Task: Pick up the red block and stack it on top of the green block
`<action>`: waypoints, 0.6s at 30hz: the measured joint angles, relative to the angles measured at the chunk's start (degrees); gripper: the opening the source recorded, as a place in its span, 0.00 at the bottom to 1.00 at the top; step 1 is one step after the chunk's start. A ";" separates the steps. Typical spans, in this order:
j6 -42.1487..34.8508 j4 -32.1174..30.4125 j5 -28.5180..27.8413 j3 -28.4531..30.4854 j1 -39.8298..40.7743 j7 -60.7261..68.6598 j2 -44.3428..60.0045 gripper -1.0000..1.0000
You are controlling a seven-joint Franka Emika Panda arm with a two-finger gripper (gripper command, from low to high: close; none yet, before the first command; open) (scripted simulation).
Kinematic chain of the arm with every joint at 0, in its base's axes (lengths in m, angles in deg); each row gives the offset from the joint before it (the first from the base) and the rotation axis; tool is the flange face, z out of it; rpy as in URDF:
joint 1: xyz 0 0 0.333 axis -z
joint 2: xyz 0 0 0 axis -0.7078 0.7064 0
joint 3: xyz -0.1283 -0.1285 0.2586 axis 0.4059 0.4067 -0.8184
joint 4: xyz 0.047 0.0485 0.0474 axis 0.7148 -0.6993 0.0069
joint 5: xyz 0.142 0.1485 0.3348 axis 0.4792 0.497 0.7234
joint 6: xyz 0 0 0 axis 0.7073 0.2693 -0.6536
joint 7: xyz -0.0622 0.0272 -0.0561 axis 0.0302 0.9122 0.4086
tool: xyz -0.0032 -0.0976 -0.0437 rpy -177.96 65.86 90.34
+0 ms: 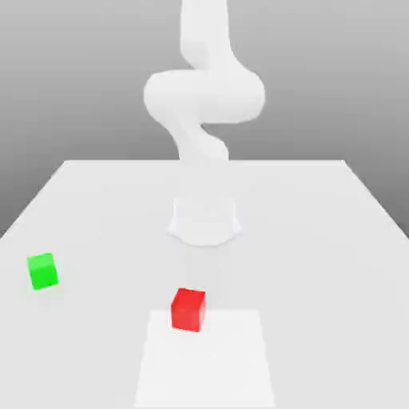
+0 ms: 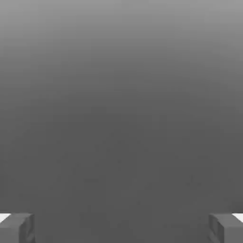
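Claw [image 2: 121,228] spread wide, empty; approach not begun. It must descend onto the red block [image 1: 188,309], with the green block [image 1: 42,271] well off.

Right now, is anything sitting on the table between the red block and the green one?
Nothing visible. The red block and green block sit apart on the table, with bare surface between them, green toward the exterior view's left.

No text, label, brand, number or sign can be read on anything here.
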State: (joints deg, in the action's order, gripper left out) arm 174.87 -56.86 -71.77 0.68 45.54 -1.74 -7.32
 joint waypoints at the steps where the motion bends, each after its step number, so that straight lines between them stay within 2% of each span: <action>1: 1.39 -1.83 0.00 -0.01 0.23 -0.35 1.71 0.50; 14: 19.51 -26.04 -0.11 0.05 3.14 -5.27 24.37 0.50; 18: 29.47 -31.82 -0.05 0.31 3.83 -6.66 37.42 0.50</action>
State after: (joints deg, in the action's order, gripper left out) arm 204.33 -88.68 -71.83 0.99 49.37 -8.40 30.10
